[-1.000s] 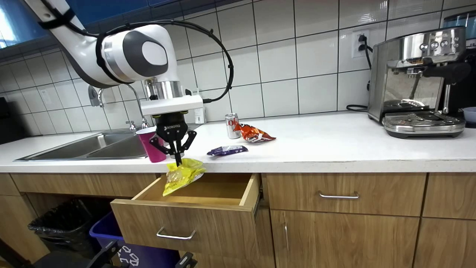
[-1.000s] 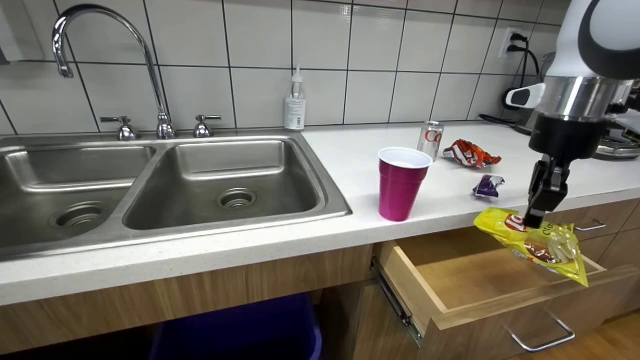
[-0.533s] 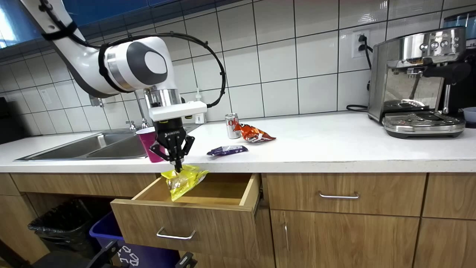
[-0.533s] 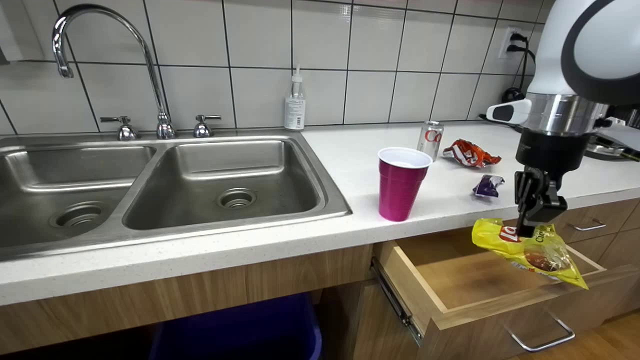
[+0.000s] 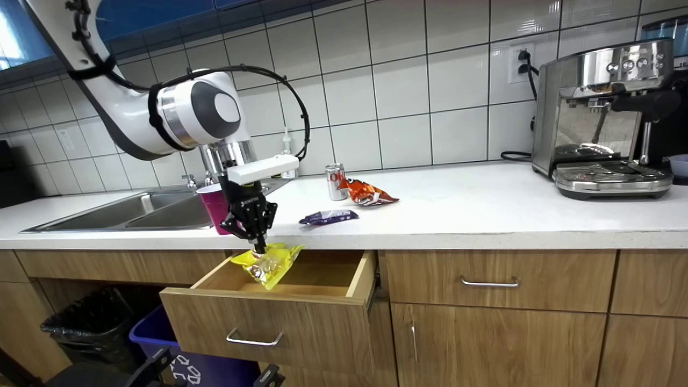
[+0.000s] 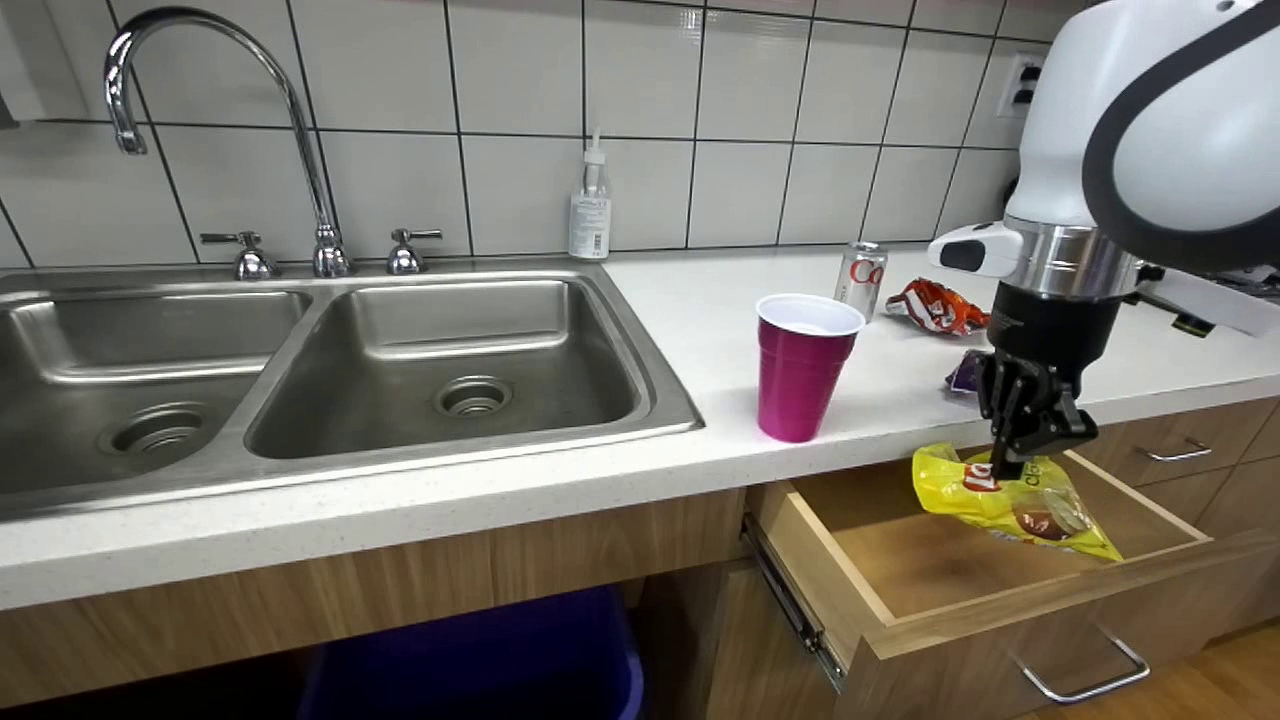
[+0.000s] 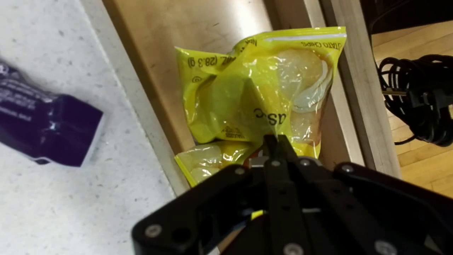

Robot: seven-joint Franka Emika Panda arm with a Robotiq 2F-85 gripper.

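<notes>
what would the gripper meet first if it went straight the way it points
Past the yellow potato chip bag the gripper holds, likely the open drawer's floor, though depth is unclear.

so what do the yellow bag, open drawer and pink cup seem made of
Yellow bag: glossy, probably plastic film, with creases and sharp glints. Open drawer: wood or veneer, low sheen, its front grained. Pink cup: likely plastic, its ridged wall softly shiny.

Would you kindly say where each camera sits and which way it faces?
An exterior view: before the counter, facing the tiled wall; arm and gripper show.
An exterior view: before the sink, facing that wall; arm's end and gripper show.
Wrist view: above the drawer, looking down; gripper's fingers pinch a yellow chip bag.
Both exterior views share the pink cup.
</notes>
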